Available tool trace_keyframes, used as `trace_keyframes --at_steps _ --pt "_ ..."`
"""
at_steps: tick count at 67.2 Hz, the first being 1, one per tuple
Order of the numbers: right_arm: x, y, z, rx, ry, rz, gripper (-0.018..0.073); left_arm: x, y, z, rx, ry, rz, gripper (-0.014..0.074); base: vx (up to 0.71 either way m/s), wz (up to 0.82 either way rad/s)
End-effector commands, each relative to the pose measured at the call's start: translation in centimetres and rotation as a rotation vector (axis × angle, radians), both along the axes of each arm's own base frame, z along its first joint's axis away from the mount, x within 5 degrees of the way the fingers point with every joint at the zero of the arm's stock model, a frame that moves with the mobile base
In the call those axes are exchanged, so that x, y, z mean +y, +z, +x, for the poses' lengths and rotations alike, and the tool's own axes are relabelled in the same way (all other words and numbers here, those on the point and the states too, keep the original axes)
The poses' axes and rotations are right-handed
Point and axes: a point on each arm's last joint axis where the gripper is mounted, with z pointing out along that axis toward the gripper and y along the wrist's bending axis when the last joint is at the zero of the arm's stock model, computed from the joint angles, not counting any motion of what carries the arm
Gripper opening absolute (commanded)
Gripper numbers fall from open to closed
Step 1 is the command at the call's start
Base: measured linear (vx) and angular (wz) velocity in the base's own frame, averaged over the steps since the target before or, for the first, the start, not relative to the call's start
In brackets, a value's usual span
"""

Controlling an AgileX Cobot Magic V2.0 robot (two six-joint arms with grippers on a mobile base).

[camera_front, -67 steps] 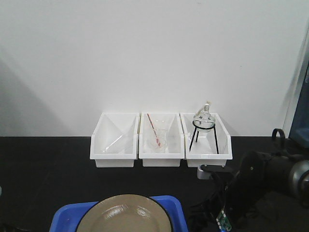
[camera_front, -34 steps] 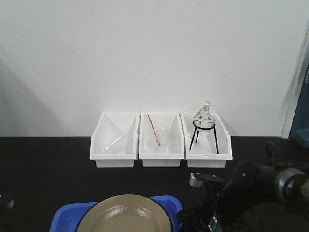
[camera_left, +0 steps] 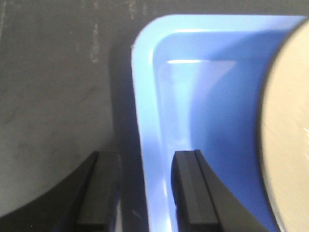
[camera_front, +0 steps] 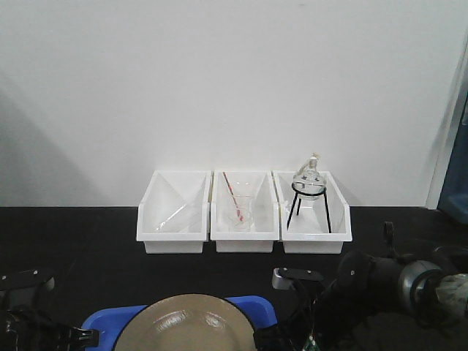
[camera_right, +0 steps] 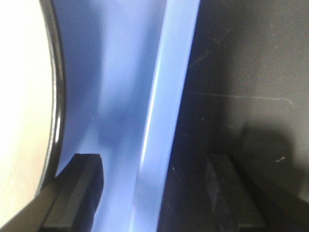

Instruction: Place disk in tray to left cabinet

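White wall (camera_front: 219, 73) is backing a black table (camera_front: 66, 248), where three white bins (camera_front: 243, 232) are standing side by side. The left bin (camera_front: 172, 228) is holding a clear rod (camera_front: 170, 217), the middle bin (camera_front: 245, 232) a glass vessel (camera_front: 238, 217) with a red stick (camera_front: 231, 191), and the right bin (camera_front: 316, 234) a round flask (camera_front: 308, 180) on a black tripod (camera_front: 316, 208).

At the near edge, the blue tray (camera_front: 257, 302) is carrying the tan disk (camera_front: 191, 325), which is lying flat inside it. Both arms are now reaching the tray's ends, the left one newly arriving in view since a second ago and the right one shifting closer.

The left gripper (camera_left: 145, 191) is straddling the tray's left rim, jaws apart. The right gripper (camera_right: 154, 198) is spreading wide across the right rim, one finger inside the tray and one over the table.
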Motion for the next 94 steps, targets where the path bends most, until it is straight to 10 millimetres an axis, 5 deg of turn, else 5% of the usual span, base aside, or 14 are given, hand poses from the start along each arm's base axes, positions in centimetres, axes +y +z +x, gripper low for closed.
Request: trace_keyframes --at_steps 1,49,61,77,94 --pt "0.3 2.5 0.5 -0.09 -0.005 0.028 0.0512 -0.3 1.2 0.9 -0.067 0.014 -0.013 0.0398 0.0 0.0" --pt "0.2 2.5 0.6 -0.098 -0.023 0.028 0.0489 -2.7 -3.4 1.0 0.081 -0.057 0.003 0.0388 0.0 0.0" --pt "0.2 2.5 0.6 -0.083 -0.045 0.035 0.0286 -2.9 -3.5 0.9 0.085 -0.064 0.003 0.0286 0.0 0.0" --pt "0.1 2.6 0.7 -0.071 -0.094 0.05 -0.0017 -3.1 -3.5 0.4 0.145 -0.055 -0.034 -0.0009 0.0 0.0" --pt "-0.1 3.2 0.6 -0.059 -0.118 0.069 -0.0008 -3.6 -2.3 0.3 0.181 -0.038 -0.105 -0.0006 0.0 0.0"
